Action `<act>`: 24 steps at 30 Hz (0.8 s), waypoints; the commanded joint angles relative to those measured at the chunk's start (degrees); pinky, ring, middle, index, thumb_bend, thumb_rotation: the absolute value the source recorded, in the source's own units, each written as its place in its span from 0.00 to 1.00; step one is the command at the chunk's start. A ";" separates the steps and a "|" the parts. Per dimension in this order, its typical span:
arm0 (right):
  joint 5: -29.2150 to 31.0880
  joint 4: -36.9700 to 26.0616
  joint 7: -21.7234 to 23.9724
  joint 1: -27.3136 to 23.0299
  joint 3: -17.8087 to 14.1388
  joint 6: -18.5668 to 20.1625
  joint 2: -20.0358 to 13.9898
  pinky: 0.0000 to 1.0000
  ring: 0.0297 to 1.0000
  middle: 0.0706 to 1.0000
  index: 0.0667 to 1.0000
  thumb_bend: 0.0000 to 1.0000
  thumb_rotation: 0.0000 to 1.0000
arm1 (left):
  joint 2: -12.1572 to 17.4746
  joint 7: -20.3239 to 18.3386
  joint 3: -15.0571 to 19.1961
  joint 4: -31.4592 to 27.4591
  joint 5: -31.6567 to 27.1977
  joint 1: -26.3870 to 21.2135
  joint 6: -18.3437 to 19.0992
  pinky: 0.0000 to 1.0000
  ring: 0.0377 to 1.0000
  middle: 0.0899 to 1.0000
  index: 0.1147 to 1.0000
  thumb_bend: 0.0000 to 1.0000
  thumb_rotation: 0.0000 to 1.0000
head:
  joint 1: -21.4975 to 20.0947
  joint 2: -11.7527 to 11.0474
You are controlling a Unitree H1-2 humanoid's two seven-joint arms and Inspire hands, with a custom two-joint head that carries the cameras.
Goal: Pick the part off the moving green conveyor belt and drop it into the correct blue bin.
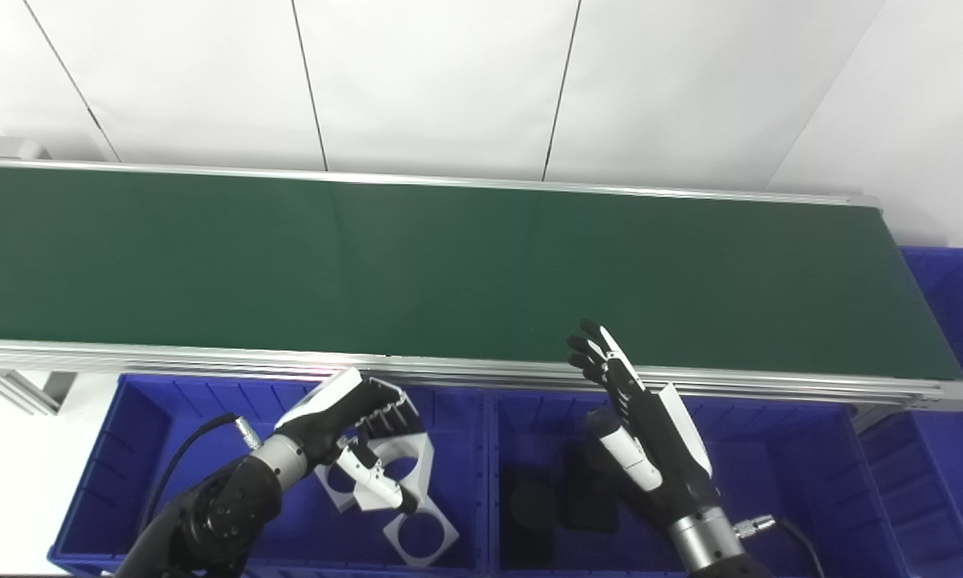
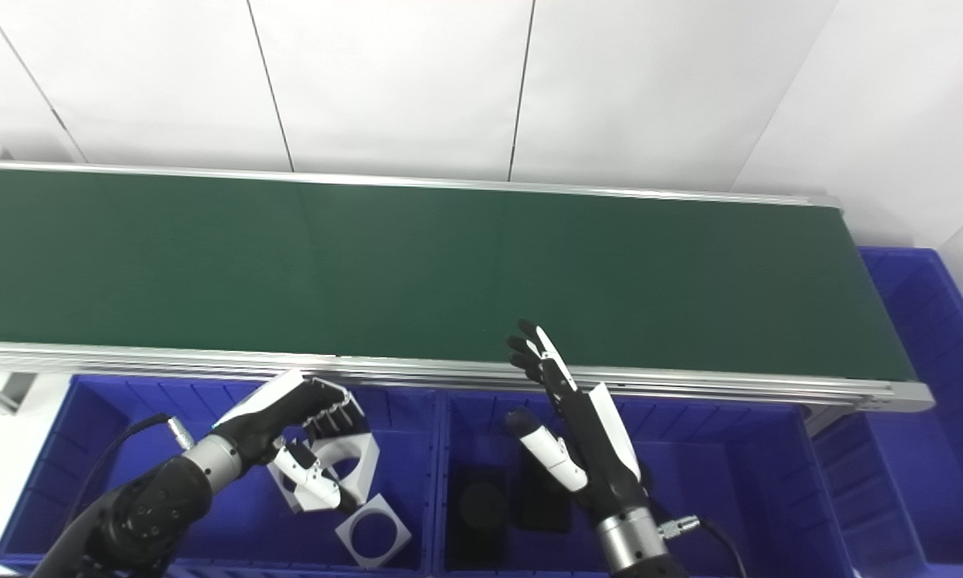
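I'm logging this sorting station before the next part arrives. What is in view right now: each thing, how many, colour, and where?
Conveyor belt: one, green, silver rails, across the middle; no part on it.
Bins: three seen, blue; two below the belt's near rail, one at the right end.
White parts: at least two, with round holes, in the left bin.
Black parts: about two, dark, in the middle bin; shapes unclear.
Wall panels: white, behind the belt.
Left hand: over the left bin, fingers curled; unclear whether it grips a white part.
Right hand: open, over the middle bin.

Two bins [image 1: 128, 449] [image 1: 810, 474] sit side by side before the conveyor belt [image 1: 449, 265]; a third bin [image 1: 959, 321] stands at its right end.
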 commanded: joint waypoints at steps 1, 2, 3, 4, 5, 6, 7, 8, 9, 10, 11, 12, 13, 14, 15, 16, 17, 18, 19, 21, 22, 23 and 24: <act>0.51 -2.39 -0.22 0.15 -0.25 0.41 0.08 0.89 0.89 0.90 0.98 0.69 0.96 | 1.34 -1.54 -0.58 -2.64 1.90 -2.30 2.93 0.54 0.42 0.48 0.43 0.50 0.00 | 0.02 0.03; 0.45 -2.49 -0.14 0.22 -0.22 0.47 0.01 0.89 0.89 0.90 0.98 0.69 0.96 | 1.32 -3.06 -0.81 -3.01 1.94 -2.58 5.15 0.54 0.42 0.48 0.43 0.50 0.00 | 0.05 0.17; 0.41 -2.57 -0.08 0.26 -0.20 0.51 -0.03 0.90 0.89 0.90 0.98 0.69 0.96 | 1.30 -4.16 -0.95 -3.28 1.93 -2.78 6.80 0.59 0.57 0.62 0.43 0.50 0.03 | 0.05 0.17; 0.41 -2.71 0.12 0.28 -0.12 0.74 -0.13 0.90 0.89 0.90 0.98 0.69 0.96 | 1.44 -5.61 -1.62 -3.63 3.23 -3.17 8.53 0.61 0.62 0.66 0.43 0.50 0.03 | 0.07 0.10; 0.41 -2.80 0.27 0.29 -0.07 0.90 -0.20 0.90 0.89 0.91 0.98 0.68 0.97 | 1.51 -6.68 -2.05 -3.88 4.34 -3.42 9.60 0.62 0.69 0.75 0.63 0.57 0.03 | 0.07 0.10; 0.42 -2.91 0.39 0.34 -0.02 1.12 -0.21 0.90 0.89 0.91 0.98 0.68 0.97 | 1.59 -7.54 -2.47 -4.03 5.38 -3.58 10.03 0.63 0.71 0.78 0.69 0.59 0.03 | 0.23 -0.28; 0.43 -2.98 0.47 0.38 0.01 1.28 -0.21 0.91 0.89 0.91 0.98 0.68 0.97 | 1.59 -8.17 -2.65 -4.12 6.08 -3.66 10.25 0.65 0.75 0.82 0.75 0.62 0.03 | 0.23 -0.28; 0.44 -2.88 0.41 0.44 0.05 1.10 -0.20 0.91 0.89 0.91 0.98 0.68 0.96 | 1.54 -9.68 -2.77 -3.98 6.92 -3.78 10.27 0.70 0.80 0.86 0.81 0.62 0.06 | 0.50 -0.78; 0.45 -2.81 0.36 0.47 0.09 0.96 -0.20 0.91 0.89 0.91 0.98 0.68 0.96 | 1.45 -10.86 -2.79 -3.89 7.63 -3.85 10.28 0.74 0.84 0.89 0.84 0.63 0.10 | 0.50 -0.78; 0.52 -2.64 0.30 0.58 0.14 0.70 -0.15 0.91 0.89 0.91 0.98 0.68 0.96 | 0.63 -13.59 -1.72 -3.66 9.20 -3.67 10.29 0.77 0.87 0.93 0.90 0.64 0.17 | 0.88 -1.36; 0.62 -2.51 0.24 0.73 0.18 0.52 -0.10 0.91 0.89 0.91 0.98 0.68 0.96 | 0.03 -16.10 -0.92 -3.51 10.64 -3.57 10.29 0.78 0.88 0.94 0.90 0.64 0.18 | 0.97 -1.58; 0.62 -2.45 0.20 0.86 0.23 0.39 -0.09 0.91 0.89 0.91 0.97 0.68 0.95 | -0.18 -18.09 -0.36 -3.54 10.73 -3.56 10.29 0.79 0.90 0.96 0.93 0.66 0.23 | 0.99 -1.74; 0.48 -2.43 0.18 0.97 0.30 0.30 -0.12 0.91 0.89 0.91 0.98 0.68 0.95 | -0.26 -19.64 0.30 -3.78 10.31 -3.46 10.29 0.82 0.93 0.98 0.95 0.68 0.27 | 0.85 -2.10; 0.38 -2.50 0.18 1.07 0.35 0.33 -0.14 0.92 0.89 0.91 0.98 0.68 0.95 | 0.04 -20.23 0.78 -4.17 8.61 -3.40 10.28 0.84 0.96 0.99 0.97 0.73 0.32 | 0.73 -2.25; 0.31 -2.61 0.21 1.14 0.42 0.44 -0.18 0.92 0.89 0.92 0.98 0.68 0.95 | 0.22 -20.61 1.42 -4.65 7.10 -3.23 10.27 0.86 0.99 1.00 0.99 0.77 0.37 | 0.53 -2.51; 0.28 -2.69 0.23 1.19 0.47 0.52 -0.21 0.92 0.89 0.92 0.98 0.68 0.95 | 0.31 -20.81 1.86 -4.96 6.19 -3.12 10.27 0.87 0.99 1.00 0.99 0.77 0.38 | 0.53 -2.51; 0.22 -2.91 0.31 1.26 0.52 1.00 -0.21 0.92 0.89 0.92 0.98 0.68 0.95 | 0.38 -20.17 3.12 -5.81 3.47 -2.57 9.85 0.87 0.99 1.00 0.99 0.78 0.39 | -0.01 -2.49; 0.16 -3.05 0.37 1.30 0.54 1.34 -0.22 0.91 0.89 0.92 0.98 0.69 0.95 | 0.41 -19.69 3.99 -6.39 1.63 -2.18 9.54 0.90 1.00 1.00 0.98 0.80 0.37 | -0.01 -2.49; 0.11 -3.25 0.53 1.35 0.61 1.77 -0.27 0.90 0.89 0.92 0.98 0.70 0.95 | 0.23 -18.94 5.41 -7.21 -1.00 -1.43 8.86 0.91 1.00 1.00 0.98 0.80 0.37 | -0.39 -2.55; 0.21 -3.60 0.85 1.43 0.73 2.38 -0.42 0.89 0.90 0.93 0.98 0.71 0.95 | -0.48 -17.58 7.88 -8.49 -5.61 -0.03 7.95 0.92 1.00 1.00 0.97 0.82 0.38 | -1.05 -2.48; 0.31 -3.76 0.99 1.45 0.79 2.62 -0.50 0.89 0.90 0.94 0.99 0.71 0.95 | -0.84 -16.90 8.88 -8.99 -7.68 0.57 7.67 0.90 0.99 1.00 0.96 0.83 0.37 | -1.05 -2.48; 0.33 -3.89 1.09 1.50 0.81 2.95 -0.54 0.89 0.90 0.95 0.99 0.71 0.94 | -2.22 -16.17 11.35 -9.00 -12.67 1.74 6.46 0.87 0.97 1.00 0.95 0.83 0.36 | -1.41 -2.53; 0.32 -3.98 1.17 1.53 0.81 3.16 -0.54 0.89 0.90 0.95 0.99 0.71 0.94 | -3.10 -15.53 12.98 -8.94 -16.37 2.55 5.56 0.86 0.96 1.00 0.95 0.82 0.36 | -1.53 -2.57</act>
